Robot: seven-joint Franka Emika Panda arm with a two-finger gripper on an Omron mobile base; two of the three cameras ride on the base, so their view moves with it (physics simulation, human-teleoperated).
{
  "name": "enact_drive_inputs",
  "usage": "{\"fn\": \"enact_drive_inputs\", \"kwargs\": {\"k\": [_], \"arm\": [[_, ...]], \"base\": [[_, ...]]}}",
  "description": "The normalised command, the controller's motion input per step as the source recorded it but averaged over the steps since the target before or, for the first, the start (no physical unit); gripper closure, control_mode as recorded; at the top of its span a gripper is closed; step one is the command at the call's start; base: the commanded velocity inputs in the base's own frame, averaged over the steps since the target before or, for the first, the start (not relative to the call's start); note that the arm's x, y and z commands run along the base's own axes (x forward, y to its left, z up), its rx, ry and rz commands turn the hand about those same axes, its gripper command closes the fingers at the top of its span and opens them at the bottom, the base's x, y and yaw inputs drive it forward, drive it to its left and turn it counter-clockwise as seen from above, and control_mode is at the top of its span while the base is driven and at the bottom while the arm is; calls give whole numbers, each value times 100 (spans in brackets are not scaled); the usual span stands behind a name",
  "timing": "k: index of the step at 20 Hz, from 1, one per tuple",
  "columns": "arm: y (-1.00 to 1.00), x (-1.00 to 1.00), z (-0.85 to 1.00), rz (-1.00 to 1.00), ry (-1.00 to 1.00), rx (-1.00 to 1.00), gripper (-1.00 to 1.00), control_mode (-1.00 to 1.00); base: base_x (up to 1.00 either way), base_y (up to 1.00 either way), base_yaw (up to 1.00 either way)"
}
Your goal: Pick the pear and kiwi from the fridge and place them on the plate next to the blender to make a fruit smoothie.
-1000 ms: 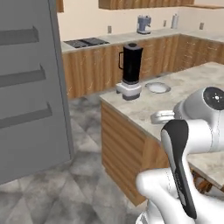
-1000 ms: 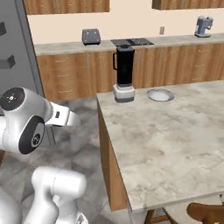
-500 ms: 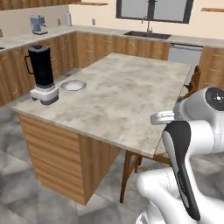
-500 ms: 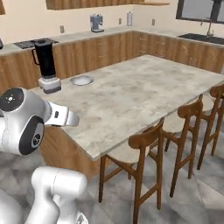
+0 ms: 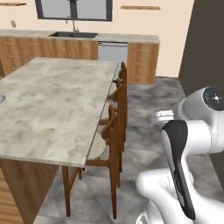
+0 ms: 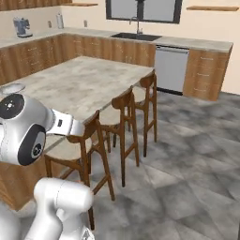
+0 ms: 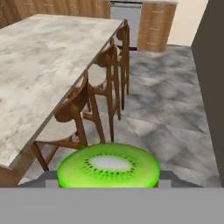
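At the far left edge of the left base view a sliver of the plate [image 5: 1,99] is seen on the counter [image 5: 52,100]; in the right base view the plate [image 6: 10,88] lies at the counter's left end. Half a second ago the blender stood in both base views; it has now slid out of frame, and the whole scene has shifted, so the base is judged to have turned, not the things. Three wooden chairs [image 6: 117,119] are lined along the counter's near side, with the dishwasher [image 6: 171,68] beyond. In the hand view the kiwi [image 7: 108,166], its cut green face showing, sits low at the hand [image 7: 108,177], apparently held, though the fingers are hidden and their opening cannot be told. The plate is being swung away from, which suggests the carry is not yet lined up.
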Motion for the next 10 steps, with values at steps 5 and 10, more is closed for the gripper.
{"fn": "enact_drive_inputs", "kwargs": {"k": [5,10], "arm": [[0,0,0,0,0,0,100,100],[0,0,0,0,0,0,100,100]], "base": [[48,-95,-34],[100,-28,-8]]}}
